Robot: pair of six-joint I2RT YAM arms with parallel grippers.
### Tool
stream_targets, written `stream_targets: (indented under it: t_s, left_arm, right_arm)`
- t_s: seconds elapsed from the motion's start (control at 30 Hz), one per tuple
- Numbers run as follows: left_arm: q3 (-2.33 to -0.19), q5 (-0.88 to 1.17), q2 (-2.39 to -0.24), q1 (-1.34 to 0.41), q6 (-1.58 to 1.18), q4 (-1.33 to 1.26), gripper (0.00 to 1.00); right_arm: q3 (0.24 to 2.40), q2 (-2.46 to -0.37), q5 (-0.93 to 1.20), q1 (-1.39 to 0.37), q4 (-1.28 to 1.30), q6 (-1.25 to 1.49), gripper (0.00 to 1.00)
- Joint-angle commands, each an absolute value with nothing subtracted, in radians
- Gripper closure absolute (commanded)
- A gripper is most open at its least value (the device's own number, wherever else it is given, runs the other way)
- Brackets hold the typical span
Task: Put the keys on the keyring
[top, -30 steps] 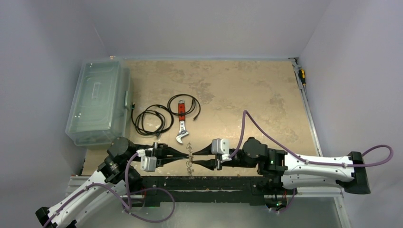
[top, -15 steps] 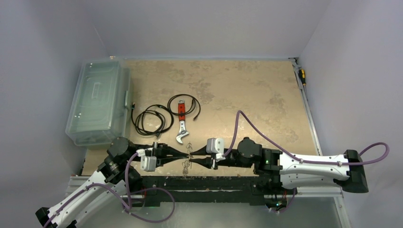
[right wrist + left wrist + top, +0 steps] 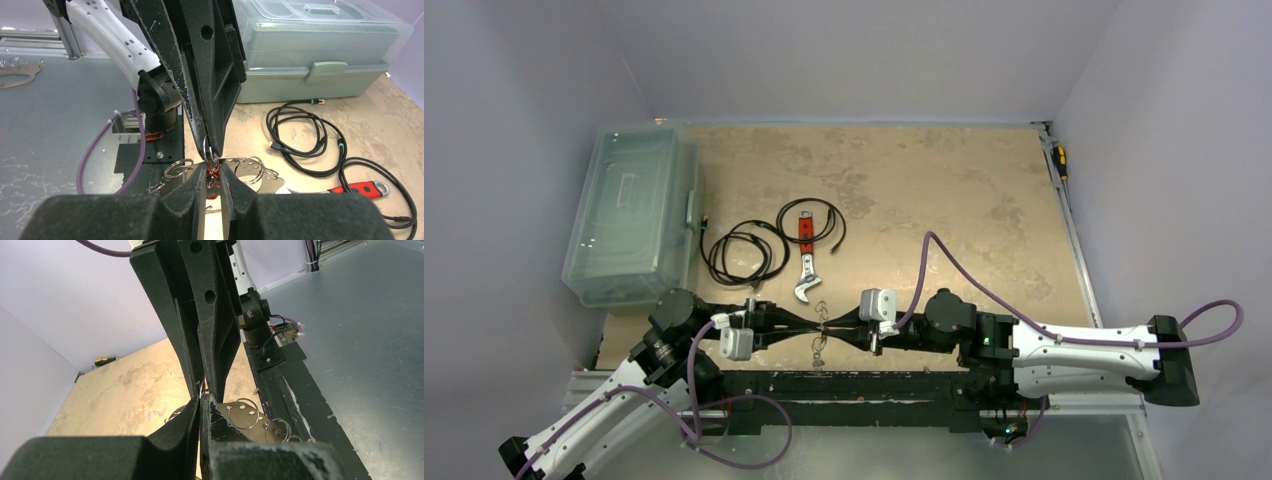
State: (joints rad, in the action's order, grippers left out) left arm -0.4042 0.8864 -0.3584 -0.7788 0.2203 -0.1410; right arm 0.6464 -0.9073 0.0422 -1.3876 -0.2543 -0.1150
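Note:
A cluster of thin silvery wire rings and flat silvery keys (image 3: 821,335) hangs between my two grippers at the table's near edge. My left gripper (image 3: 814,326) is shut on a thin wire loop of the keyring (image 3: 202,390). My right gripper (image 3: 828,328) meets it tip to tip, its jaws closed to a narrow gap on the same keyring wire (image 3: 208,150). Flat keys with holes (image 3: 250,415) and small rings (image 3: 177,167) hang beside the tips. A small red piece sits between the right gripper (image 3: 214,167) jaws. The loop's full shape is hidden.
A red-handled wrench (image 3: 805,262) lies just behind the grippers, with black coiled cables (image 3: 746,252) to its left. A clear lidded bin (image 3: 629,210) stands at far left. A screwdriver (image 3: 1060,160) lies at the right wall. The black base rail (image 3: 874,385) runs below.
My right gripper has moved slightly left at the left gripper's tips and its jaws have closed from wide open onto the ring cluster. The left gripper has stayed still.

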Motion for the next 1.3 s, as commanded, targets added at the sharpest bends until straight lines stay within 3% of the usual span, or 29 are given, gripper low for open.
stream_targets:
  t_s: [0.0,0.37,0.53,0.63,0.8,0.9,1.03,1.27]
  left_arm:
    - [-0.438,0.884,-0.353,-0.773,0.224,-0.177,1.00]
    - [-0.434,0.890,-0.364,-0.773,0.220,-0.177,1.00]
    - [-0.432,0.896,-0.372,-0.773,0.230,-0.168,1.00]
    - [-0.424,0.909,-0.368,-0.775,0.232,-0.168,0.79]
    - [-0.409,0.865,-0.344,-0.775,0.232,-0.159,0.64]
    - [-0.417,0.809,-0.344,-0.775,0.199,-0.154,0.48]
    - [-0.477,0.727,-0.391,-0.776,0.118,-0.103,0.13]
    - [-0.693,0.595,-0.562,-0.775,-0.160,0.085,0.03]
  right_arm:
    - [0.669,-0.906,0.024,-1.390,-0.323,-0.110,0.85]
    - [0.666,-0.901,0.067,-1.390,-0.328,-0.131,1.00]
    - [0.675,-0.898,0.109,-1.390,-0.300,-0.133,1.00]
    - [0.705,-0.893,0.119,-1.390,-0.225,-0.143,1.00]
    - [0.760,-0.887,0.074,-1.390,-0.084,-0.149,1.00]
    - [0.770,-0.871,0.033,-1.390,-0.037,-0.148,1.00]
    - [0.796,-0.853,0.020,-1.390,0.045,-0.150,1.00]
    - [1.009,-0.945,0.013,-1.390,0.361,-0.137,1.00]
